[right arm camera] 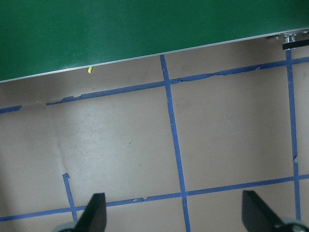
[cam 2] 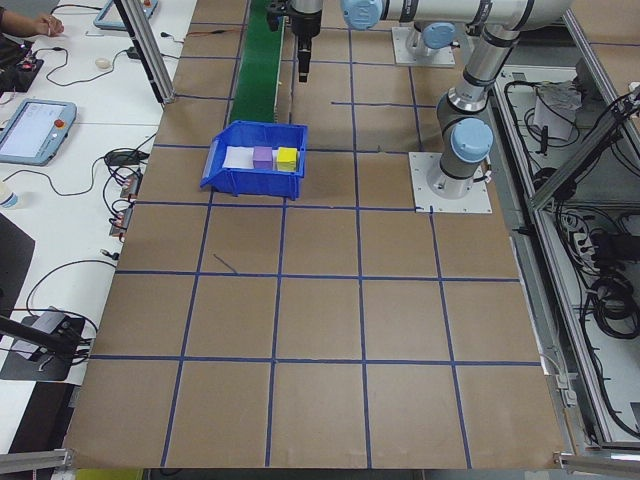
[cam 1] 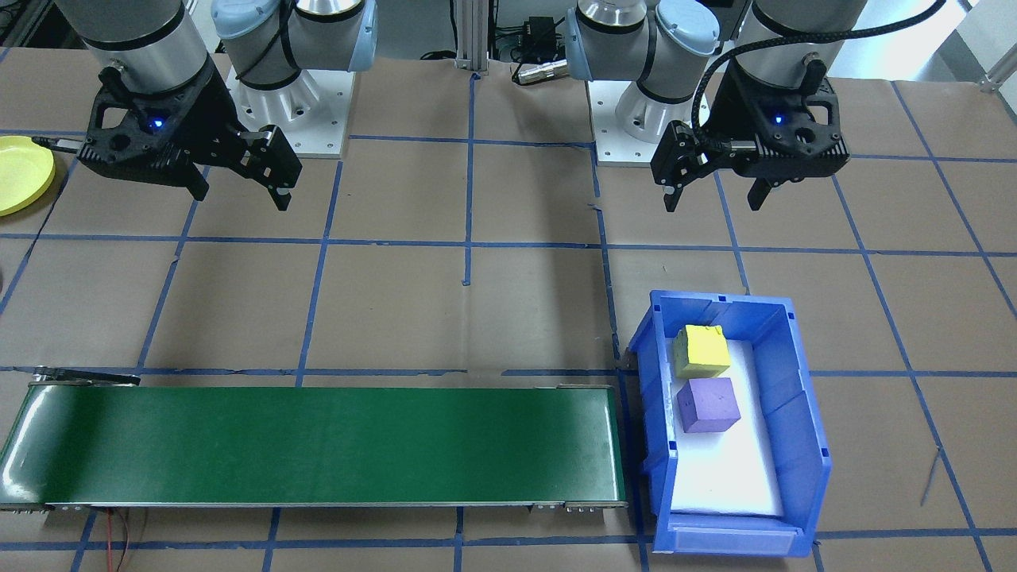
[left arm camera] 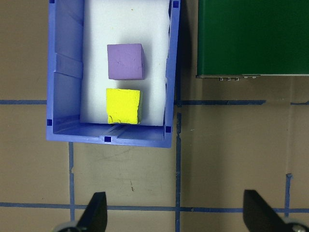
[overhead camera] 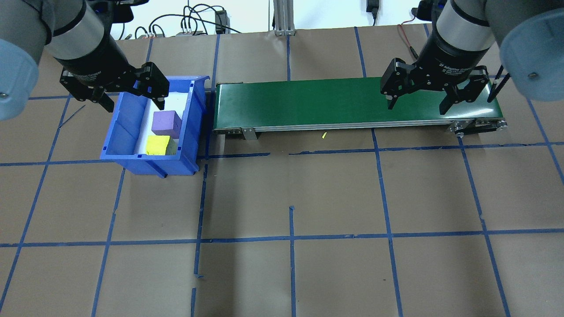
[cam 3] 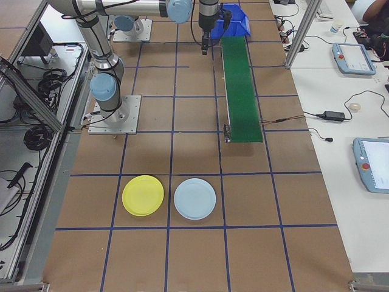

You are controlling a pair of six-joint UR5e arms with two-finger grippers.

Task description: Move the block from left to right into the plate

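Two blocks sit in a blue bin (overhead camera: 132, 145) on the robot's left side of a brown table (overhead camera: 291, 198) marked into squares by blue tape. Desks with cables and handheld control pads run along the far edge of the table in both side views, and a person's hand shows at a desk corner.

Inside the bin, on a white liner, the yellow block (cam 1: 701, 351) lies nearer the robot and the purple block (cam 1: 708, 405) just beside it, farther out; whether they touch is hard to tell. The rest of the liner is bare. Right of the bin, almost against its wall, a long green conveyor belt (overhead camera: 352, 103) stretches toward the robot's right.

At the right end of the table, well apart from the belt, the yellow plate (cam 3: 143, 195) lies flat beside a pale blue plate (cam 3: 195, 198), both holding nothing.

Above the bin's near wall hangs the left gripper (overhead camera: 132, 94), fingers spread wide and holding nothing. Over the belt's right end hangs the right gripper (overhead camera: 417, 103), likewise spread and holding nothing. Open brown table lies between the belt and the robot's bases, and around both plates.
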